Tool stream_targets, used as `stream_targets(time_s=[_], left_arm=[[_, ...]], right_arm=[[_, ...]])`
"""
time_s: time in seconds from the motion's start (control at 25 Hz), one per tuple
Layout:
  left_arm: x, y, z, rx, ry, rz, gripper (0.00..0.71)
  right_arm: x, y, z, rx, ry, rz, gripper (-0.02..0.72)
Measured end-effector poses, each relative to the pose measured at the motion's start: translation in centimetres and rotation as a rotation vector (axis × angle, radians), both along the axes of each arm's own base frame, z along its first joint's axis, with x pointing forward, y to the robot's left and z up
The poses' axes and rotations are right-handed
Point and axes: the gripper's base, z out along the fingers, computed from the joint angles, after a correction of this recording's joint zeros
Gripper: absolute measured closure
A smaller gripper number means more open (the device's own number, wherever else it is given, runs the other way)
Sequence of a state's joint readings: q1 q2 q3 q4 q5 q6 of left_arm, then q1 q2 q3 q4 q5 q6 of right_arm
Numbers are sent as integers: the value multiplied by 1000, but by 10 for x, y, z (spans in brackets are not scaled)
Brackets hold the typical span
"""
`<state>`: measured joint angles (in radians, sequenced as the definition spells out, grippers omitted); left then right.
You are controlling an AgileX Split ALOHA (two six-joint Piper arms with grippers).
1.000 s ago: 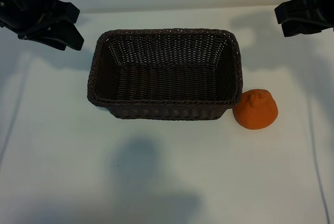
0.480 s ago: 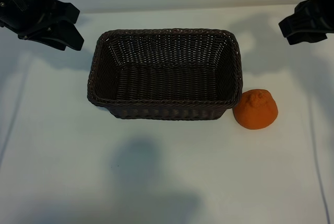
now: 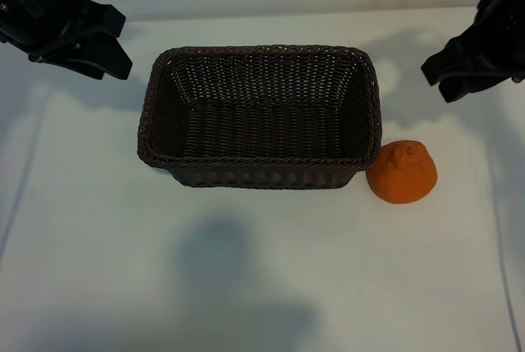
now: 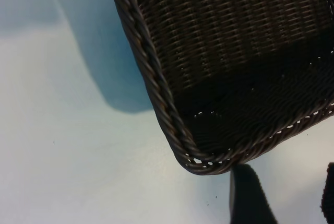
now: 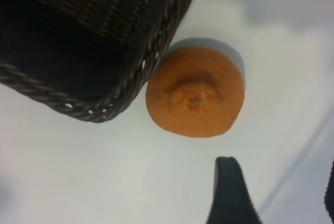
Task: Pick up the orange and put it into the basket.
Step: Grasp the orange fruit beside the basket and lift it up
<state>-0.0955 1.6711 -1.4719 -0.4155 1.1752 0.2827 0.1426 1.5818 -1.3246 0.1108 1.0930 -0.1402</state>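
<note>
On white table point(image 3: 262, 286), orange point(image 3: 402, 173) touches basket point(image 3: 259, 167).

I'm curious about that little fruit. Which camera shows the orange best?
The right wrist view: the orange fills the middle of the picture, dimpled stem end facing the camera, close against the basket corner. The exterior view shows the whole orange smaller, on the table beside the basket. The left wrist view shows only basket, no orange.

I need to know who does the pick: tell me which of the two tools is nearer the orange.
The right tool, hanging open above the table beyond the orange. The left tool is parked past the basket's far left corner.
</note>
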Motion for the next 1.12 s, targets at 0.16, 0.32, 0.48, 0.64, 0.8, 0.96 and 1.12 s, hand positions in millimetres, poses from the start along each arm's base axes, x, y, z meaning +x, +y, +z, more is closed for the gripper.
stream_targets(time_s=[0.16, 0.32, 0.48, 0.64, 0.8, 0.96, 1.12], left_arm=[[0, 0, 0, 0, 0, 0, 312], [0, 0, 0, 0, 0, 0, 312], [0, 0, 0, 0, 0, 0, 312], [0, 0, 0, -1, 0, 0, 312], [0, 0, 0, -1, 0, 0, 312], [0, 0, 0, -4, 0, 0, 312], [0, 0, 0, -4, 0, 0, 312]], right_arm=[[4, 1, -9, 0, 39, -18, 270], [6, 1, -21, -1, 86, -38, 270], [9, 2, -32, -2, 123, -45, 270], [13, 3, -39, 7, 140, -51, 267], [19, 4, -52, 7, 172, -68, 242], [25, 5, -71, 3, 225, -95, 235], [32, 8, -87, 29, 255, -114, 235]])
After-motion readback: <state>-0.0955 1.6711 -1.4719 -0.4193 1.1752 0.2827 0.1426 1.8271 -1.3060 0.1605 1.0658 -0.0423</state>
